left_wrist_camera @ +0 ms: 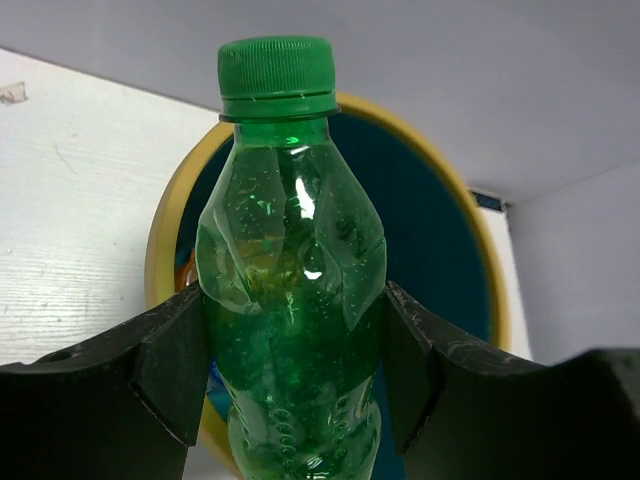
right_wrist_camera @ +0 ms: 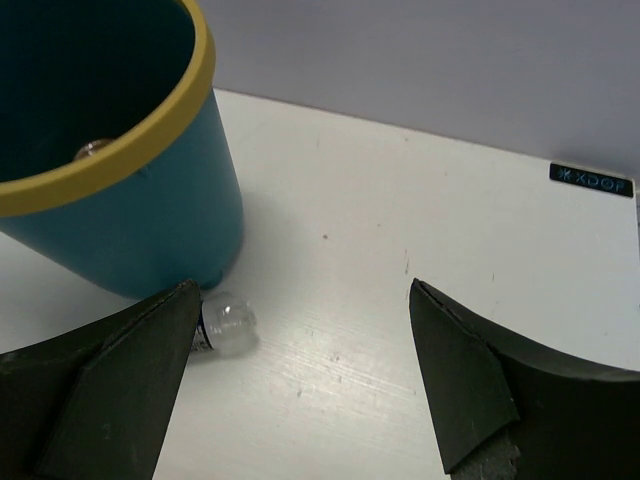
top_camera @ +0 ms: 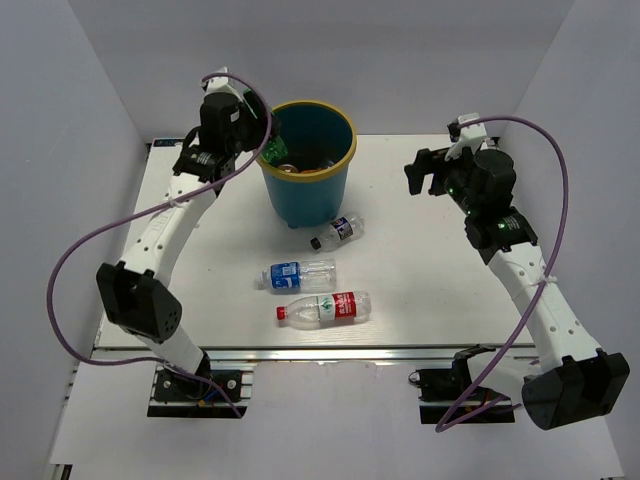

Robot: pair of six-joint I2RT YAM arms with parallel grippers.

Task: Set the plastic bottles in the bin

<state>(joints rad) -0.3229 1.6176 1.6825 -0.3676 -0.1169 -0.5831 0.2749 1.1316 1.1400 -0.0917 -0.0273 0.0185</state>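
Observation:
My left gripper (top_camera: 266, 140) is shut on a green bottle (left_wrist_camera: 290, 280) with a green cap and holds it upright over the left rim of the teal, yellow-rimmed bin (top_camera: 305, 170). In the left wrist view the gripper (left_wrist_camera: 295, 370) clamps the bottle's middle, with the bin's rim (left_wrist_camera: 165, 230) behind. Three clear bottles lie on the table: a small dark-labelled one (top_camera: 337, 232) at the bin's foot, a blue-labelled one (top_camera: 300, 273), and a red-labelled one (top_camera: 325, 308). My right gripper (top_camera: 425, 172) is open and empty, right of the bin. In its wrist view the gripper (right_wrist_camera: 300, 370) hangs over bare table.
Something orange (top_camera: 300, 168) lies inside the bin. The right wrist view shows the bin's wall (right_wrist_camera: 130, 200) and the base of the small bottle (right_wrist_camera: 225, 322) beside my left finger. White walls enclose the table on three sides.

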